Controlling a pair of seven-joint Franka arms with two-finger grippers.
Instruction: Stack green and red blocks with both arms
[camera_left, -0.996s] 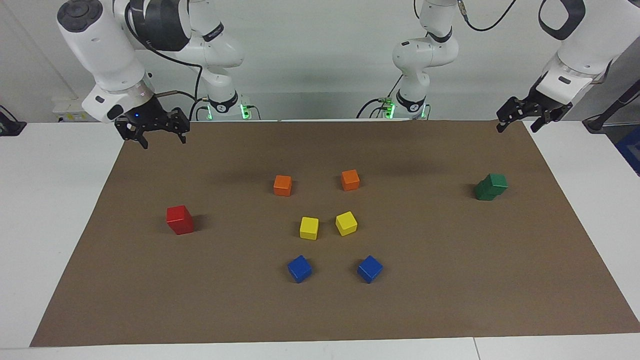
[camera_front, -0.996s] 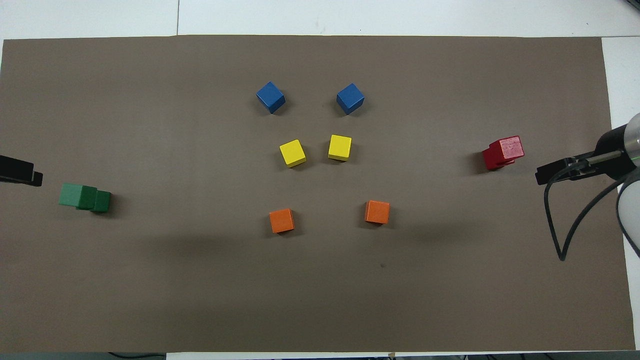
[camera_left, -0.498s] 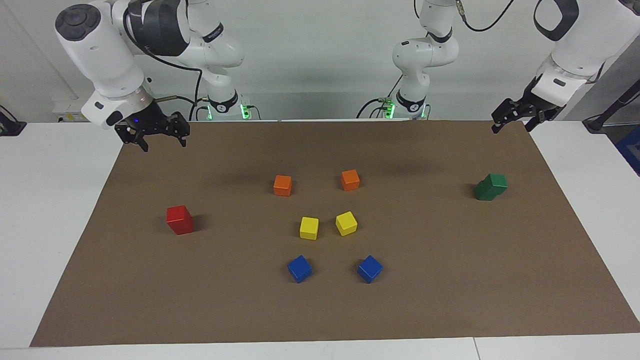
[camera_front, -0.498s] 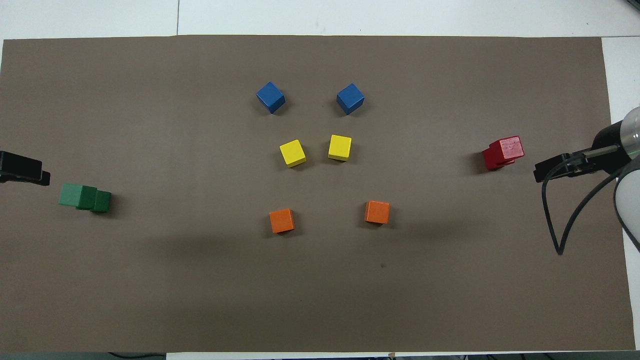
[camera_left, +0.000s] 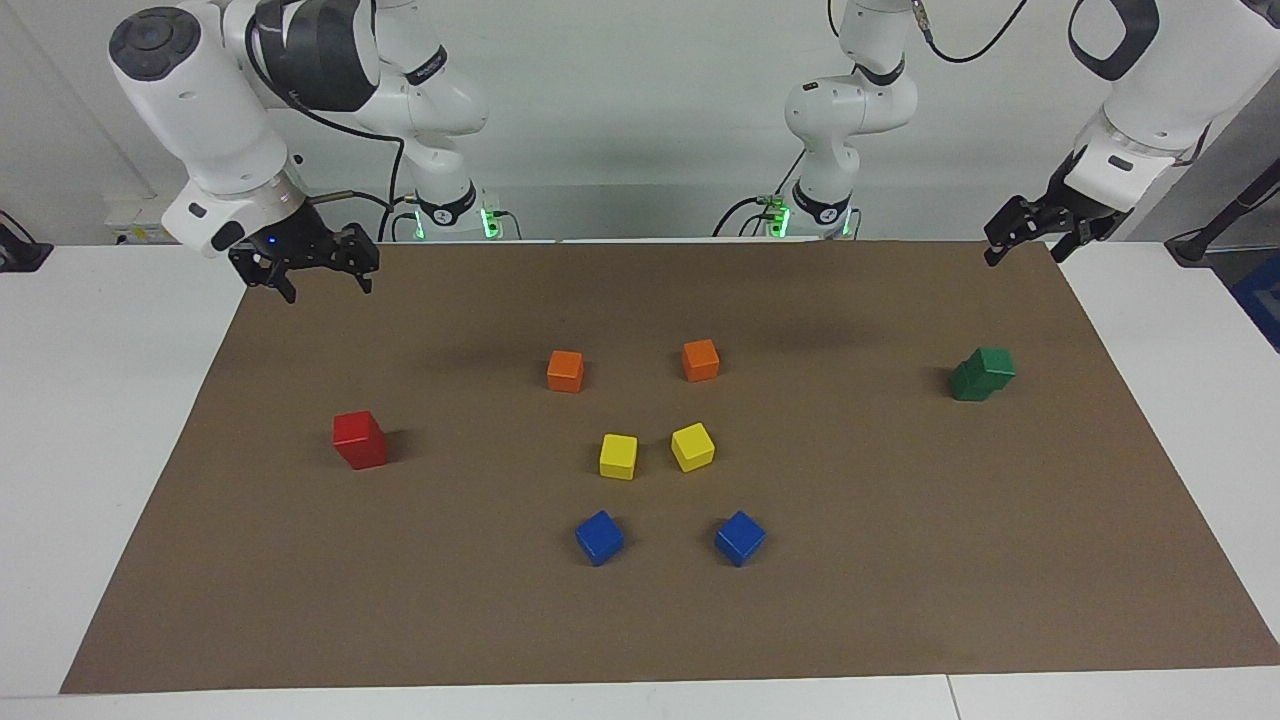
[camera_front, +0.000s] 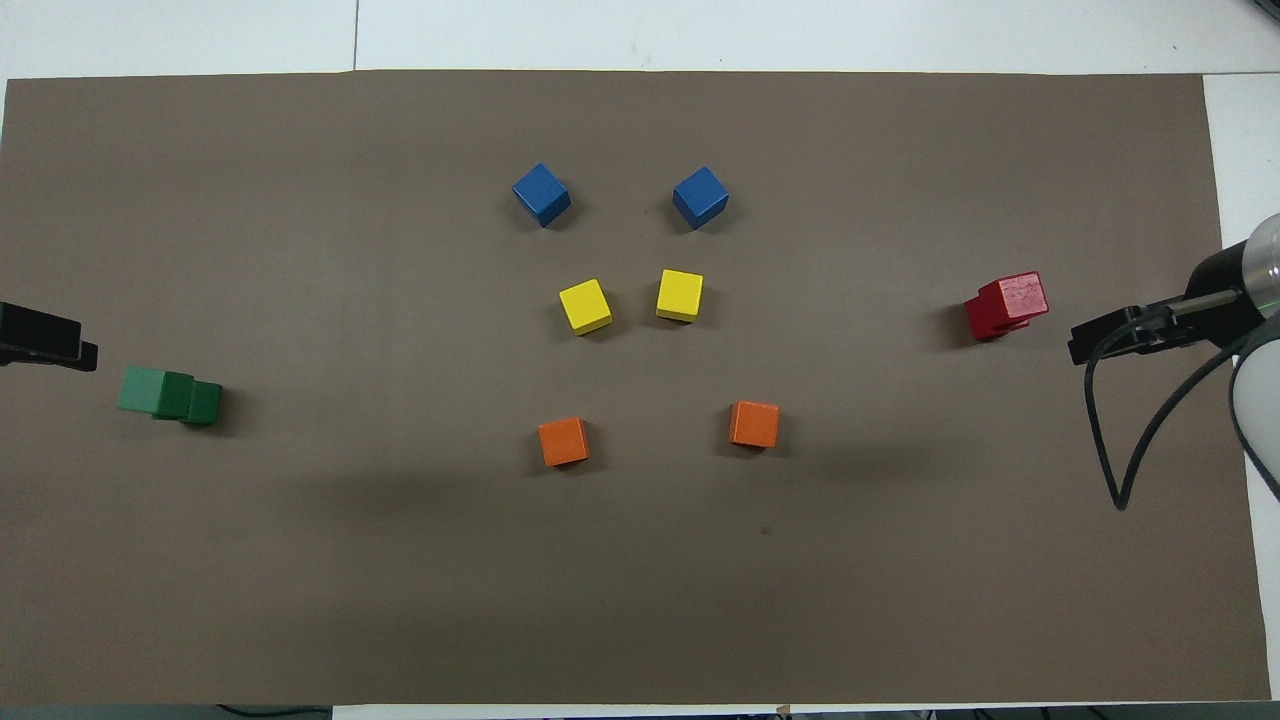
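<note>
My left gripper (camera_left: 1022, 240) is holding still; both it and my right gripper (camera_left: 318, 272) hang released, the green stack (camera_left: 983, 373) and red stack (camera_left: 359, 439) standing untouched.

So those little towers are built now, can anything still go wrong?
Possibly. The upper green block sits skewed on the lower one, overhanging it, so a knock to the table might tip it. The red stack is also a bit offset. Both grippers, left and right, hang open, clear of the stacks.
</note>
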